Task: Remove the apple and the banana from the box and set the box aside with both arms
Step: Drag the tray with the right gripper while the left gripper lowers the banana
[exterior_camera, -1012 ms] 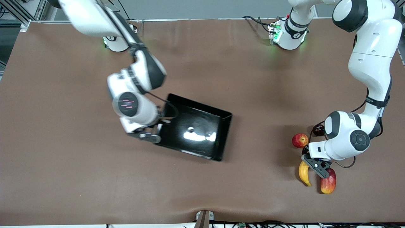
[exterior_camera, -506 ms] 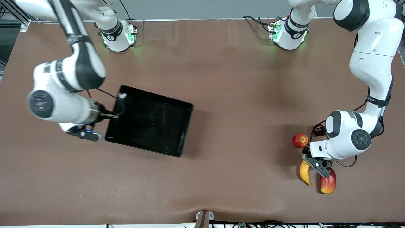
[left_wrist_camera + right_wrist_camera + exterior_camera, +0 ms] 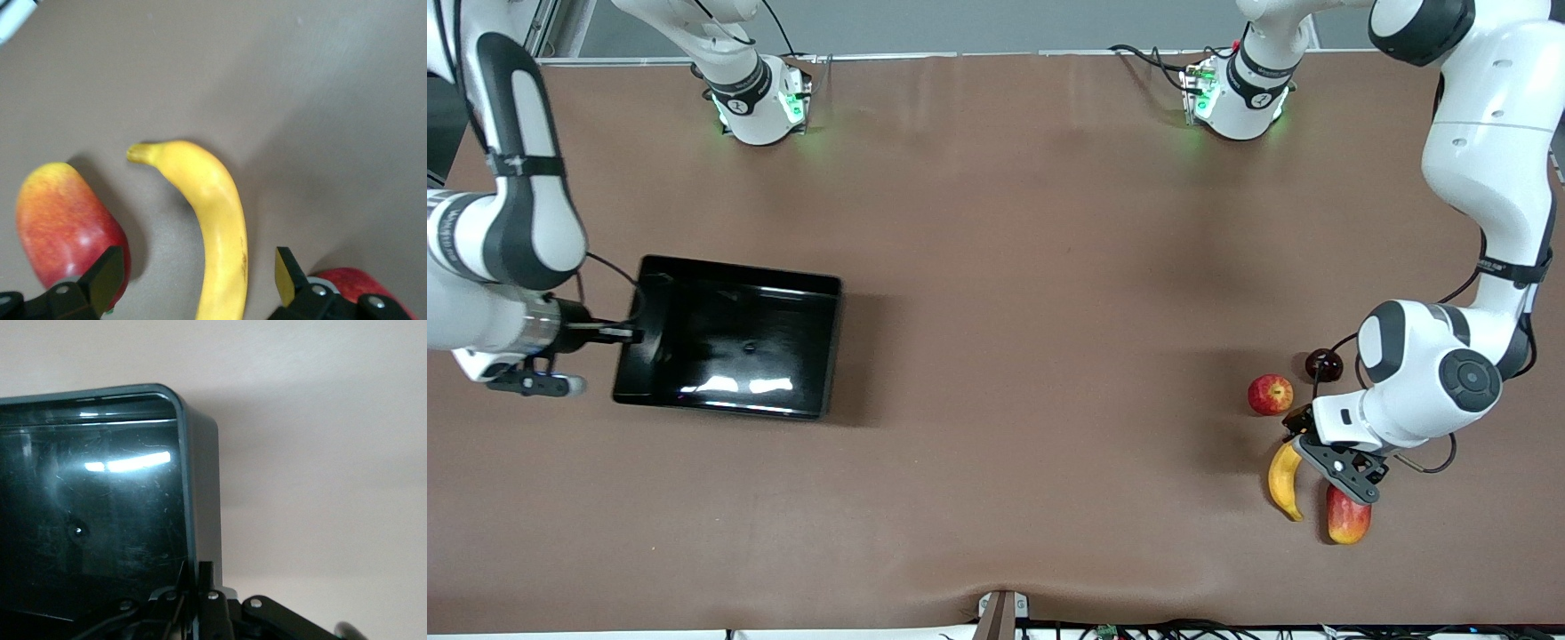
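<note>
My right gripper (image 3: 630,334) is shut on the short wall of the black tray (image 3: 729,293), the box, at the right arm's end of the table. In the right wrist view its fingers (image 3: 207,577) pinch that wall (image 3: 200,487). My left gripper (image 3: 1303,462) is open low over the yellow banana (image 3: 1283,480) at the left arm's end. In the left wrist view the banana (image 3: 213,213) lies between the spread fingertips of the left gripper (image 3: 198,273), untouched. The red apple (image 3: 1270,395) sits farther from the front camera than the banana and also shows in the left wrist view (image 3: 353,283).
A red-yellow mango (image 3: 1347,516) lies beside the banana, close to one left finger, and shows in the left wrist view (image 3: 63,227). A dark plum (image 3: 1323,364) sits beside the apple, by the left arm's wrist. Bare brown table (image 3: 1049,356) lies between tray and fruits.
My right arm has swung the tray from the table's middle toward the right arm's end and turned it square. My left gripper has risen over the banana and opened wide.
</note>
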Motion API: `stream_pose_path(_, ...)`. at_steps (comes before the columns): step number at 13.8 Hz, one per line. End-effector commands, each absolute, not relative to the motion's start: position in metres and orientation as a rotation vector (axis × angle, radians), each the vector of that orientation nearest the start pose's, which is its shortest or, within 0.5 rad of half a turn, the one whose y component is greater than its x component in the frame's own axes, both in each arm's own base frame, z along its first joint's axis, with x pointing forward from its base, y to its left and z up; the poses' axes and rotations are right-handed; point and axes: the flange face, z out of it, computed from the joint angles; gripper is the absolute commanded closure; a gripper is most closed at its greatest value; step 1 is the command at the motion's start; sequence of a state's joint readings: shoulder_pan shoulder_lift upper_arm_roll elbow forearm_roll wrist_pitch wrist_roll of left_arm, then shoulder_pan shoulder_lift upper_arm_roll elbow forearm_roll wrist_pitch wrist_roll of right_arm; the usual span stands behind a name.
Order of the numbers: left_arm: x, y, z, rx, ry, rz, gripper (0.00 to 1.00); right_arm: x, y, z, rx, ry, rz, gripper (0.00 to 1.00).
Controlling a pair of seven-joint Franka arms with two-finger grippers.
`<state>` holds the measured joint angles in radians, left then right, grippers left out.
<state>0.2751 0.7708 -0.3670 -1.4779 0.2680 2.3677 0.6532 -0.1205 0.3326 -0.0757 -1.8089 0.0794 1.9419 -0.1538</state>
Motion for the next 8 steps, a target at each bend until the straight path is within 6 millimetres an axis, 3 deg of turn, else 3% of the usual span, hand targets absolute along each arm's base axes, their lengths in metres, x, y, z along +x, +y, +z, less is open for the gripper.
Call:
stream_pose_path(1, 0.728, -0.019, 0.297, -2.912, 1.134, -0.265, 0.0, 0.593, -0.179, 0.33, -3.072, -0.01, 0.213, 1.0)
stream_pose_path(4, 0.723, -0.033, 0.33, -2.978, 1.0, -0.252, 0.0, 0.584, -0.238, 0.301, -3.089, -0.061, 0.143, 1.0)
stream_pose_path(6, 0.719, -0.043, 0.353, -3.014, 0.881, -0.25, 0.0, 0.58, -0.245, 0.283, -3.002, 0.047, 0.11, 1.0)
stream_pose_path(8, 0.714, -0.056, 0.375, -3.055, 0.755, -0.25, 0.0, 0.579, -0.25, 0.273, -2.996, 0.001, 0.093, 1.0)
